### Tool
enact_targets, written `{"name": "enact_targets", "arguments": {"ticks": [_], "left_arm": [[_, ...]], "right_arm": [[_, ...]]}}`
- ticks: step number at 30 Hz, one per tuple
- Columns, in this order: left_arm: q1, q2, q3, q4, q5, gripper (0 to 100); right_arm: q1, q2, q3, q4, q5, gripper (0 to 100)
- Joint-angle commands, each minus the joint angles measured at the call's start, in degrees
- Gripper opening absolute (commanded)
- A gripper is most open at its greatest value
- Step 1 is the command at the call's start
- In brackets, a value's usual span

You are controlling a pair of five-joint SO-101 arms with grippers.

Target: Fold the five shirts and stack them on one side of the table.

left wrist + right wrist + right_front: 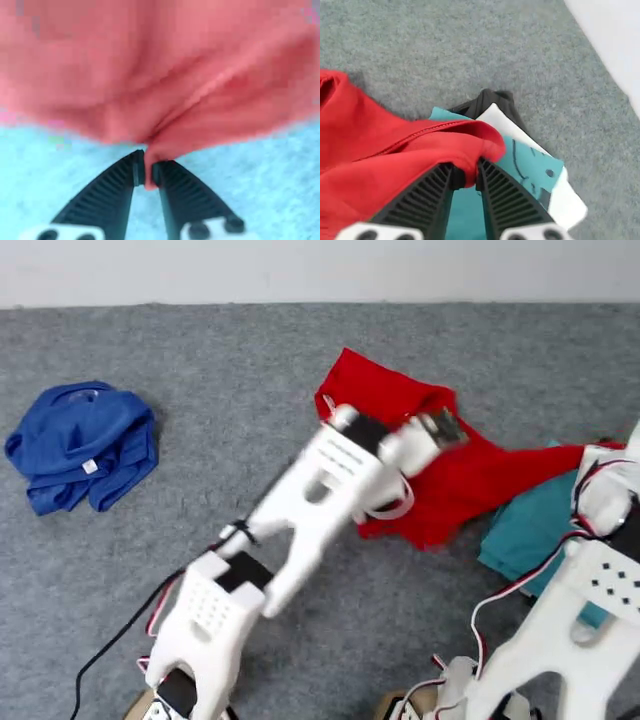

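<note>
At the far left of the grey bench (250,360), a blue shirt (82,445) lies crumpled in a loose heap, well apart from everything else.

Towards the middle, the left hand (148,167) sits over the red shirt (470,480). Its jaws are almost fully closed, pinching a narrow fold of the red cloth between the fingertips.

The red shirt is spread unevenly from the centre of the bench out to the right, and its right end lies across a teal shirt (525,530).

At the right, the right hand (467,175) has its jaws drawn together on the hemmed edge of the red shirt, which curls over the fingertips. Directly under that edge is the teal shirt, resting on a white shirt (565,200), with a dark shirt (487,102) showing beneath at the far side of the pile.
</note>
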Motion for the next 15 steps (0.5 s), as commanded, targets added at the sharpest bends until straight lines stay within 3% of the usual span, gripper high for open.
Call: {"name": "enact_targets", "arguments": {"ticks": [1,7,15], "left_arm": [[-5.1,-1.8,-6.3,3.7,-0.6,1],[-10.8,-4.1,-9.3,3.7,-0.5,1],[-17.4,-23.0,-9.1,3.7,-0.5,1]], "right_arm": [[-3.6,-0.1,0.5,0.2,-0.5,1.0],[-8.7,0.0,0.8,0.3,-0.4,1.0],[-9.1,-0.1,0.8,1.5,-0.4,1.0]]}}
